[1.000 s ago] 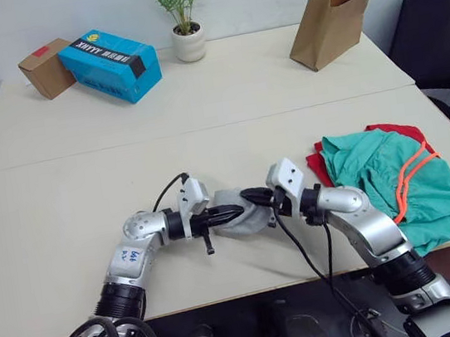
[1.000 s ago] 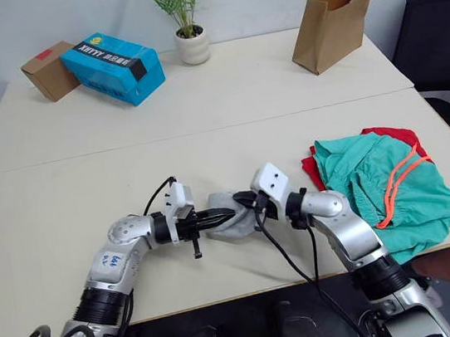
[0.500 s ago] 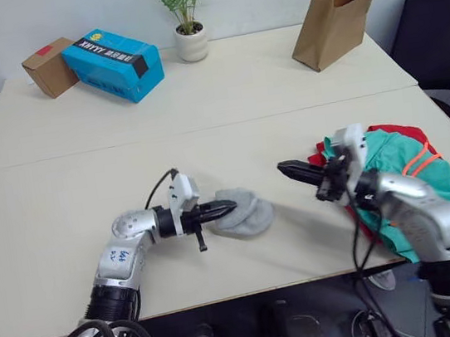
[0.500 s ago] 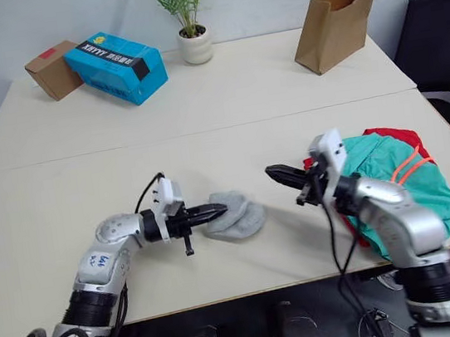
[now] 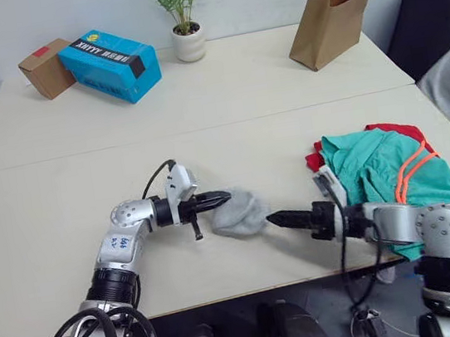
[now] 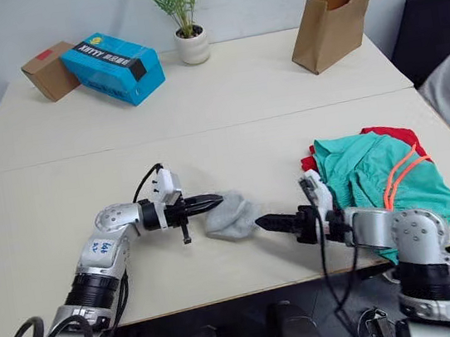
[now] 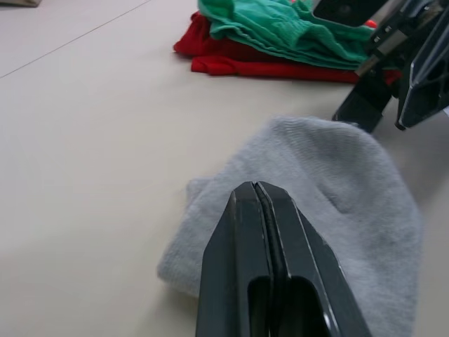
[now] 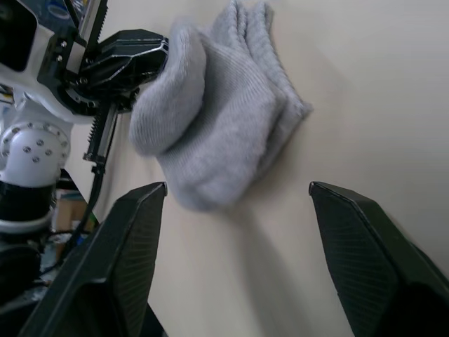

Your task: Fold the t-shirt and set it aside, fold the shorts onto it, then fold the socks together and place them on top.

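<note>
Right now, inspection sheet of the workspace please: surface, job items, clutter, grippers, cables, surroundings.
Surface: two pale tables butted together, seam running across.
Job's things: grey socks bundled on the near table; teal shorts lie on the red t-shirt at the robot's right.
Clutter: blue box, cardboard box, potted plant and paper bag on the far table.
Grippers: left gripper shut, its tip at the socks' edge; right gripper open, pointing at the socks, apart from them.
Cables: black cable looped over the left wrist.
Surroundings: black chair at the right.
</note>
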`<control>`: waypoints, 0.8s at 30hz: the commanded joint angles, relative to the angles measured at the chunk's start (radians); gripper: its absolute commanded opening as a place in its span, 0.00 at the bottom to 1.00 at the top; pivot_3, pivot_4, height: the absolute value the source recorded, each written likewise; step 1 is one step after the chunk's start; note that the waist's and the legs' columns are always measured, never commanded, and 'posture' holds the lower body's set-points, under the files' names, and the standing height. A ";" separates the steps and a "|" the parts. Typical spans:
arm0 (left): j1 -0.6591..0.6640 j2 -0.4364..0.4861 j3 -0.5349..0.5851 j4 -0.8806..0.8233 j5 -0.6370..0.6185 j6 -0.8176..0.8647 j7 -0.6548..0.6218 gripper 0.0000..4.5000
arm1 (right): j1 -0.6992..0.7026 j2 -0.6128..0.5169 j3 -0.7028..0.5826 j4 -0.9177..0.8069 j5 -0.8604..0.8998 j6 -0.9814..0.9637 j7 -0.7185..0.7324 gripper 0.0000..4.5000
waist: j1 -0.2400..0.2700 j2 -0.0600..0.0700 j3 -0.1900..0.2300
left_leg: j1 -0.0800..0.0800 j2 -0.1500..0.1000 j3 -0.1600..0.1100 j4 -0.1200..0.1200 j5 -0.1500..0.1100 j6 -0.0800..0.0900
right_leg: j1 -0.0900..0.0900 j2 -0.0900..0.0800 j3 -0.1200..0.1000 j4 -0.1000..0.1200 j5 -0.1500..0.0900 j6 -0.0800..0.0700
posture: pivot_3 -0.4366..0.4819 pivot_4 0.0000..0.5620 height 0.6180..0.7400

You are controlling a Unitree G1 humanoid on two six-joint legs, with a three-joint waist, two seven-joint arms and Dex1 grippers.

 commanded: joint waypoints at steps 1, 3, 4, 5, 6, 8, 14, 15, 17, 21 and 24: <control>-0.006 0.014 0.019 0.001 -0.004 -0.015 -0.012 0.00 | -0.034 0.066 -0.033 0.051 0.070 0.001 -0.117 0.72 | 0.000 0.000 0.000 | 0.000 0.000 0.000 0.000 0.000 -0.001 | 0.000 0.000 0.000 0.000 0.000 0.000 | 0.48 0.27 1.00; -0.002 0.020 0.018 0.001 -0.001 -0.012 -0.018 0.00 | -0.056 0.098 -0.021 0.075 0.066 -0.007 -0.157 0.72 | -0.001 0.000 0.000 | -0.001 0.000 0.000 0.000 0.003 -0.005 | 0.000 0.000 0.000 0.000 0.000 0.000 | 0.48 0.27 1.00; -0.002 0.023 0.016 0.003 0.004 -0.012 -0.020 0.00 | -0.070 0.116 -0.020 0.091 0.069 -0.016 -0.178 0.72 | -0.002 0.000 0.000 | 0.000 0.000 0.001 0.000 0.003 -0.004 | 0.000 0.000 0.000 0.000 0.000 0.000 | 0.48 0.27 1.00; -0.003 0.024 0.015 0.006 0.007 -0.015 -0.021 0.00 | -0.086 0.137 -0.020 0.112 0.071 -0.025 -0.198 0.72 | -0.003 0.000 0.000 | 0.000 0.000 0.001 0.000 0.003 -0.004 | 0.000 0.000 0.000 0.000 0.000 0.000 | 0.48 0.27 1.00; -0.003 0.024 0.015 0.008 0.009 -0.015 -0.021 0.00 | -0.099 0.155 -0.021 0.129 0.073 -0.033 -0.214 0.72 | -0.004 0.000 0.000 | 0.000 0.000 0.001 0.000 0.003 -0.004 | 0.000 0.000 0.000 0.000 0.000 0.000 | 0.48 0.27 1.00; 0.001 0.025 0.010 0.013 0.021 -0.027 -0.020 0.00 | -0.123 0.179 -0.013 0.149 0.070 -0.041 -0.226 0.72 | -0.004 0.000 0.000 | 0.000 0.000 0.001 0.000 0.003 -0.005 | 0.000 0.000 0.000 0.000 0.000 0.000 | 0.48 0.27 1.00; 0.012 0.018 -0.005 0.026 0.050 -0.058 -0.013 0.00 | -0.160 0.204 -0.030 0.203 0.118 -0.054 -0.259 0.72 | -0.003 0.000 0.000 | 0.000 0.000 0.001 0.000 0.003 -0.005 | 0.000 0.000 0.001 0.000 0.000 0.000 | 0.48 0.27 1.00; 0.014 0.017 -0.008 0.027 0.054 -0.061 -0.011 0.00 | -0.162 0.203 -0.030 0.208 0.122 -0.054 -0.263 0.72 | -0.003 0.000 0.000 | -0.001 0.000 0.001 0.000 0.003 -0.005 | 0.000 0.000 0.001 0.000 0.000 0.000 | 0.48 0.27 1.00; 0.021 0.014 -0.012 0.018 0.058 -0.056 -0.007 0.00 | -0.165 0.197 -0.026 0.214 0.125 -0.054 -0.264 0.72 | -0.003 0.000 0.000 | -0.001 0.000 0.001 0.000 0.003 -0.004 | 0.000 0.000 0.001 0.000 0.000 0.000 | 0.48 0.27 1.00; 0.035 0.010 -0.024 0.004 0.066 -0.043 0.008 0.00 | -0.161 0.195 -0.042 0.220 0.161 -0.076 -0.261 0.72 | -0.003 0.000 0.000 | 0.000 0.000 0.001 0.000 0.003 -0.004 | 0.000 0.000 0.001 0.000 0.000 0.000 | 0.48 0.27 1.00; 0.042 0.002 -0.044 -0.004 0.082 -0.051 0.017 0.00 | -0.149 0.192 -0.061 0.235 0.208 -0.091 -0.277 0.72 | -0.002 0.000 0.000 | 0.000 0.000 0.001 0.000 0.002 -0.004 | 0.000 0.000 0.001 0.000 0.000 0.000 | 0.48 0.27 1.00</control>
